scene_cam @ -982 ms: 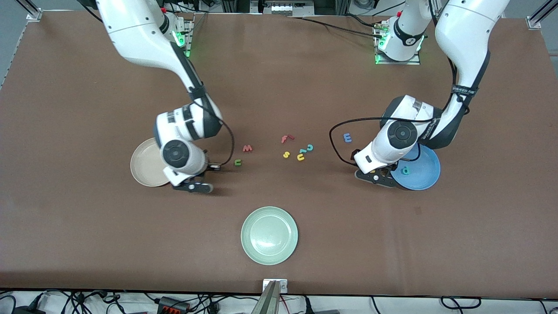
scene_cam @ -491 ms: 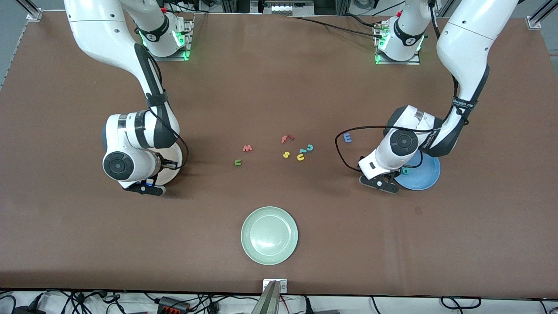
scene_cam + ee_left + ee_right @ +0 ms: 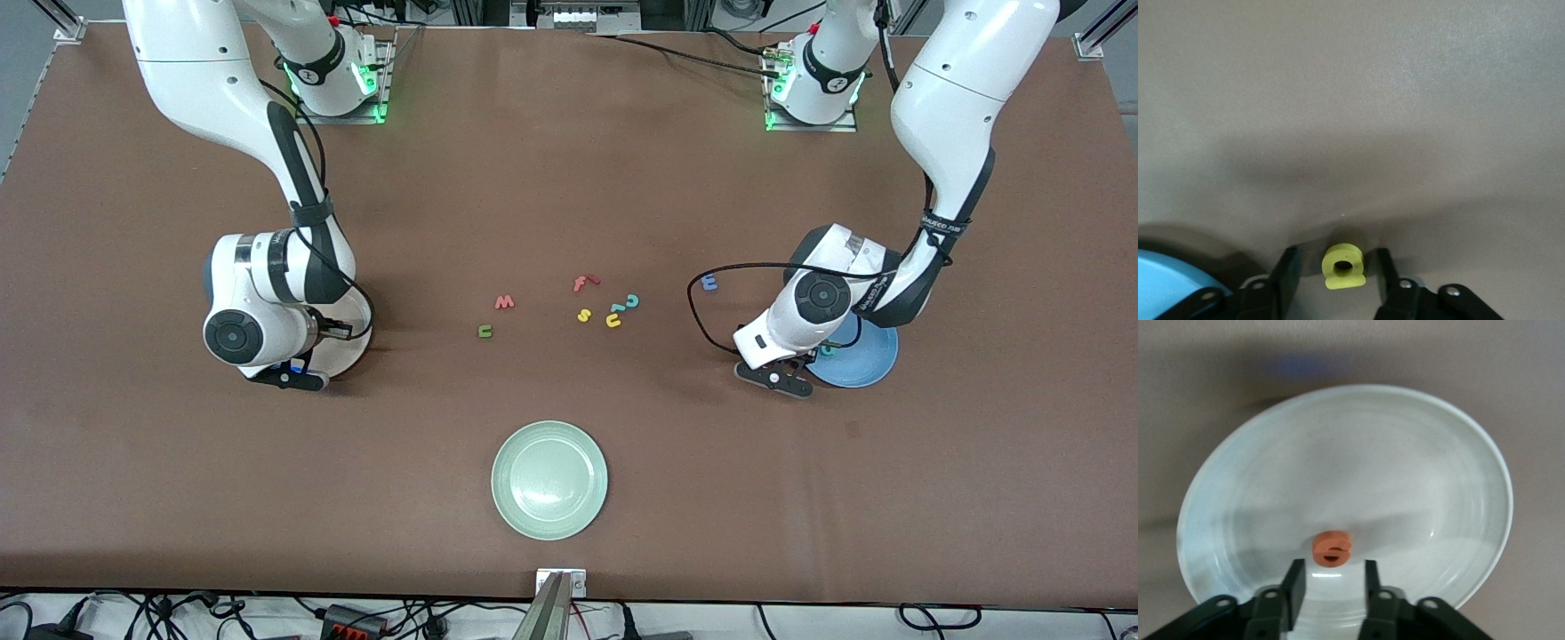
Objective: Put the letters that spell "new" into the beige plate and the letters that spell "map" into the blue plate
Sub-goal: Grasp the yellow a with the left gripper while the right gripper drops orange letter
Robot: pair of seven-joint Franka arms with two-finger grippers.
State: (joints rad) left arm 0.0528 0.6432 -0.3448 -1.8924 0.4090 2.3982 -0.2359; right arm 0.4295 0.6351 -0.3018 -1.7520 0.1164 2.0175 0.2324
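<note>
My left gripper [image 3: 1337, 257] is low over the table beside the blue plate [image 3: 867, 356]. Its jaws stand open on either side of the yellow a [image 3: 1343, 267], with a gap on each side. The teal p [image 3: 827, 349] peeks out in the blue plate, and the blue m [image 3: 709, 283] lies on the table nearby. My right gripper [image 3: 1333, 572] hangs open over the beige plate [image 3: 1405, 467]. The orange e [image 3: 1331, 549] lies loose in that plate just off the fingertips. The salmon w [image 3: 504, 302] and green n [image 3: 484, 331] lie mid-table.
A red f [image 3: 582, 283], yellow s [image 3: 584, 315], yellow u [image 3: 613, 321] and teal c [image 3: 632, 301] are clustered mid-table. A pale green plate [image 3: 549, 480] sits nearer the front camera. The left arm's black cable [image 3: 698, 307] loops beside the blue m.
My right arm swung over the beige plate and opened; the orange e now lies in the plate. My left gripper's jaws narrowed around the yellow a.
</note>
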